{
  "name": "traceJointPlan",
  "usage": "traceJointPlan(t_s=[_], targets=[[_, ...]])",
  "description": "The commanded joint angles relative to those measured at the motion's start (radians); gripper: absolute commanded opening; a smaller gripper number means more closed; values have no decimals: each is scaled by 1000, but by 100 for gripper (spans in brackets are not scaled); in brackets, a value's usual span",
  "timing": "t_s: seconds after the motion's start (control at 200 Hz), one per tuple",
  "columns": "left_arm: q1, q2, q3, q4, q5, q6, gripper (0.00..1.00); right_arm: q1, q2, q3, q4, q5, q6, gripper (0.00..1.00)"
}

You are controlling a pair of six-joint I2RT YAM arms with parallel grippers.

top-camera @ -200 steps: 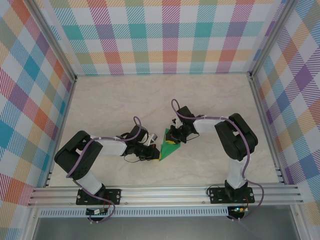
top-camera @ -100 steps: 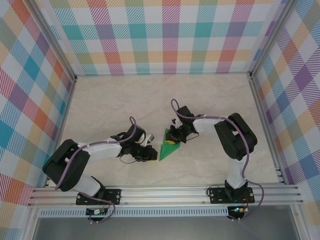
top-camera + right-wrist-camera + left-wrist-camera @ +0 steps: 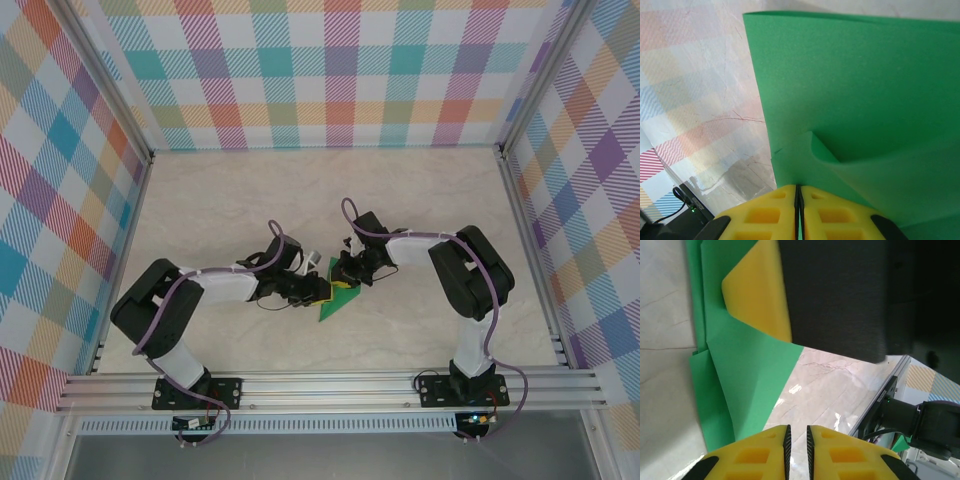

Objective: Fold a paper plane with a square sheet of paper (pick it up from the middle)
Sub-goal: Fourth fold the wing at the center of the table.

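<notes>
The green paper plane point(image 3: 332, 303) lies mid-tabletop point(image 3: 430, 200) between the arms. The right tool point(image 3: 798, 197) is clamped on its edge. The left tool point(image 3: 796, 437) sits just beside it, fingers barely parted, gripping nothing.

Pale marbled table point(image 3: 220, 200), folded green paper plane point(image 3: 330, 308) flat mid-surface.

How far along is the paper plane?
Partway. The paper is already folded into a pointed, layered triangle. The right end effector pinches its edge while the left end effector sits alongside, slightly open. Remaining: no raised ridge or wings visible yet.
</notes>
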Motion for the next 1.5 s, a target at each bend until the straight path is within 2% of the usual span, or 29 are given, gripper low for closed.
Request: traceJointPlan(t_s=[0.0,0.41,0.72,0.92,1.215,1.495], targets=[[-6,31,-16,52,35,-21,18,6,94,-41,-90,134,-16,12],[-9,83,-128,-10,58,17,18,6,94,-49,-95,142,-17,12],[-15,44,-113,-174,70,103,20,6,95,-54,-92,144,-13,12],[-29,-6,-84,-308,25,149,19,7,94,-57,-93,147,-9,12],[-31,-157,17,-272,-68,69,19,6,92,-58,-90,142,-8,12],[-61,5,95,-177,-51,39,20,7,92,-58,-91,140,-8,12]])
